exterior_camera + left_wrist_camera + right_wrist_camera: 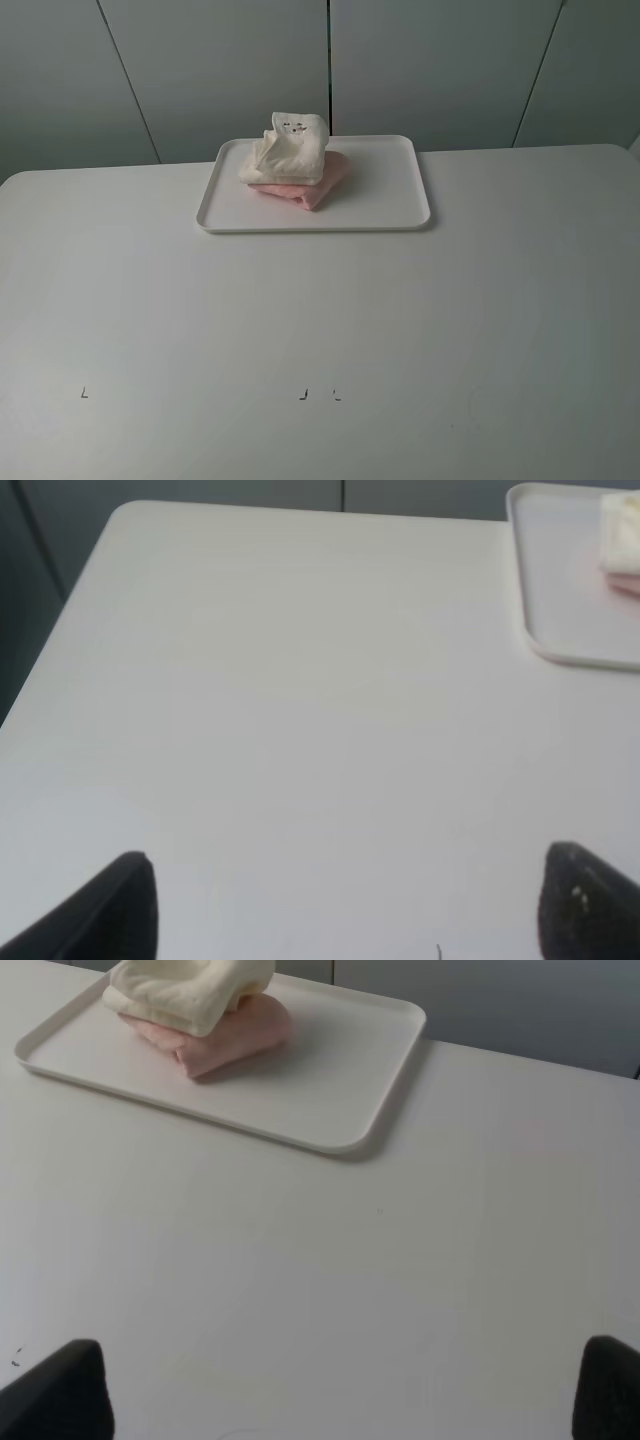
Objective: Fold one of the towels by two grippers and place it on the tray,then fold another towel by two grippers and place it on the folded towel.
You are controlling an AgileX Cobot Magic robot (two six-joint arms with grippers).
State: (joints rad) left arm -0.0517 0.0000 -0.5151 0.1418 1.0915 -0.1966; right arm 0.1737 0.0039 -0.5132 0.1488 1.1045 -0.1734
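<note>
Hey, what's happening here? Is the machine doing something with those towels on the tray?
Nothing is being handled at this moment. A cream towel sits folded on top of a folded pink towel, and both rest on the white tray at the far side of the table. The left gripper and the right gripper are both open and empty, well back from the tray over bare table. The stacking job looks finished, though the top towel is a bit rumpled.
</note>
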